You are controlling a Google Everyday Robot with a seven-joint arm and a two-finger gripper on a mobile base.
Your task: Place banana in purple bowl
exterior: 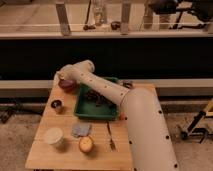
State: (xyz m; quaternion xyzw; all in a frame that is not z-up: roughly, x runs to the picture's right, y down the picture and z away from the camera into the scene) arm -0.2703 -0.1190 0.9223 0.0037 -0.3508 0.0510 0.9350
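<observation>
Arm [107, 89] stretched across green tray [95, 115], claw [61, 77] at purple bowl [68, 85]

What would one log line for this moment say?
end effector: at purple bowl | banana: not discernible | green tray: beside bowl

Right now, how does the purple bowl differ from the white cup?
Colour: the purple bowl is dark maroon; the white cup is pale.
Place: the bowl sits at the table's far left, beside the green tray; the cup stands near the front left edge.
Access: the gripper is right over the bowl, partly covering it; the cup stands free.
Both are round, upright and on the wooden table.
</observation>
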